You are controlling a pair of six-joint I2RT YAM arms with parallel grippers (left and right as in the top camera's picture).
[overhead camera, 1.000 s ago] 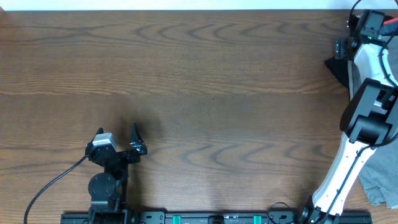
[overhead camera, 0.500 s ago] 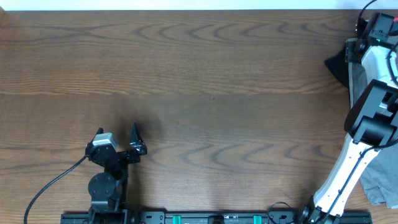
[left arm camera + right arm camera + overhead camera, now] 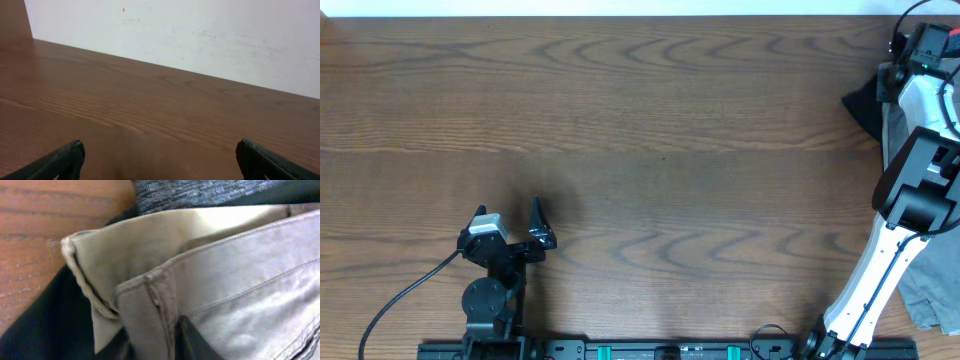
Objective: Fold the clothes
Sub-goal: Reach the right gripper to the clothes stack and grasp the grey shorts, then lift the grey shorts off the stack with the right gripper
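Observation:
The clothes lie in a pile at the table's far right edge: a dark garment (image 3: 860, 105), a grey one (image 3: 893, 125) and more grey cloth (image 3: 932, 290) nearer the front. In the right wrist view a tan-grey garment (image 3: 235, 275) with a stitched hem lies over a dark cloth (image 3: 35, 325) and a grey knit (image 3: 200, 192). My right gripper (image 3: 160, 342) is closing on a fold of the tan-grey hem, one black finger on each side. It sits over the pile's far end (image 3: 892, 78). My left gripper (image 3: 507, 208) rests open near the front left, nothing between its fingers (image 3: 65, 160).
Bare wooden table (image 3: 660, 140) spans the middle and left. A white wall (image 3: 200, 30) rises behind the far edge. My right arm (image 3: 880, 260) stretches along the right side above the grey cloth. A black cable (image 3: 400, 300) trails from the left arm.
My right arm has shifted a little toward the right edge over the pile, and its jaws have narrowed around the fabric but are not yet shut. The left arm has not moved.

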